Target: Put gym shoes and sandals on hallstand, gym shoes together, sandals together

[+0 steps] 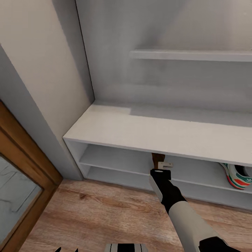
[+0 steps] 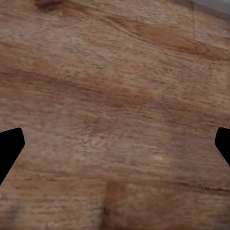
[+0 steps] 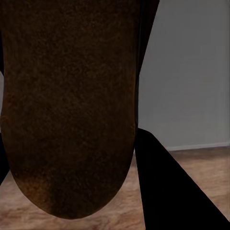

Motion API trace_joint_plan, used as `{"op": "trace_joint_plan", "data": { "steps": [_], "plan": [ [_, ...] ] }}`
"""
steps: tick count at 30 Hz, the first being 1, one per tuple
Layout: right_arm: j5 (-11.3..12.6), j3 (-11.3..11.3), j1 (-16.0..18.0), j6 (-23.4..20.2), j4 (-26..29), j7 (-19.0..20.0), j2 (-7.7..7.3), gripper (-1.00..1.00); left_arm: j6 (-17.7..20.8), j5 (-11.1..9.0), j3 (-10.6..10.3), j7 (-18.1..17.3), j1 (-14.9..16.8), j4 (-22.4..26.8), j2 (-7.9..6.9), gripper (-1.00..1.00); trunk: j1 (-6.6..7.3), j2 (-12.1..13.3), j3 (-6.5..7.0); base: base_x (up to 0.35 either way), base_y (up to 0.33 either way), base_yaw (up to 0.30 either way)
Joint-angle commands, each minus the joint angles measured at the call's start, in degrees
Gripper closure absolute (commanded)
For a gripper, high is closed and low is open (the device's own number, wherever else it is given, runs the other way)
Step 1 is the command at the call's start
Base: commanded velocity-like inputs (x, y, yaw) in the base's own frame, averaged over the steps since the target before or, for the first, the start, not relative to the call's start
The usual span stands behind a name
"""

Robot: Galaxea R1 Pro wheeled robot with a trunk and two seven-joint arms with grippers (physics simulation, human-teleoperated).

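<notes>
Head view first: the right arm reaches forward and down to the hallstand [image 1: 147,133], a wide, low, light-grey unit of flat matte boards with a bench top, open lower shelves and an upper shelf against the back wall; the right gripper [image 1: 158,164] sits at the mouth of the upper of the two open shelves, holding a thin brown sandal [image 1: 157,158] whose far end is tucked under the bench top, a pose that suits sliding the flat shoe into the low opening. Further right on that shelf lies a gym shoe [image 1: 237,176], white with green stripes and a teal and orange heel, already off the corridor floor [image 1: 98,213], whose light-brown planks show a wavy wood grain. A wood-framed panel with a pale insert [image 1: 21,182] stands at the left. Left wrist view: the left gripper [image 2: 115,148] hangs above bare planking with its two dark fingertips [image 2: 8,148] far apart at the picture's edges, wide and empty, seemingly idle while the other arm works. Right wrist view: the sandal's sole [image 3: 72,105], dark brown, finely grained and rounded at its end, lies close across the camera, with a black finger [image 3: 165,187] on each side of it, so the jaws look closed on the sandal; grey hallstand panel and a strip of floor show behind. The second sandal and second gym shoe cannot be placed from these views
</notes>
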State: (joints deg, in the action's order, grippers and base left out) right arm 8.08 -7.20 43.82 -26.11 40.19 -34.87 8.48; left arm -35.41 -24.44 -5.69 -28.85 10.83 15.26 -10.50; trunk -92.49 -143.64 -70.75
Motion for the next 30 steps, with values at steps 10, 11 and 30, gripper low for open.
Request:
{"op": "trace_joint_plan", "data": {
  "steps": [10,11,30],
  "plan": [
    [0.7,-0.3,0.0,-0.1,0.0,-0.6,-0.05,1.0,-0.2,-0.6,-0.5,-0.2,0.1,-0.1,-0.05,-1.0,0.01,0.0,-0.04,0.195,-0.001,-0.001],
    [0.7,-0.3,0.0,-0.1,0.0,-0.6,-0.05,1.0,-0.2,-0.6,-0.5,-0.2,0.1,-0.1,-0.05,-1.0,0.01,0.0,-0.04,0.135,0.0,0.0],
    [0.8,-0.3,0.0,-0.1,0.0,-0.6,-0.05,1.0,-0.2,-0.6,-0.5,-0.2,0.0,-0.1,-0.05,-1.0,0.01,0.0,-0.04,0.039,0.0,0.0]
  ]
}}
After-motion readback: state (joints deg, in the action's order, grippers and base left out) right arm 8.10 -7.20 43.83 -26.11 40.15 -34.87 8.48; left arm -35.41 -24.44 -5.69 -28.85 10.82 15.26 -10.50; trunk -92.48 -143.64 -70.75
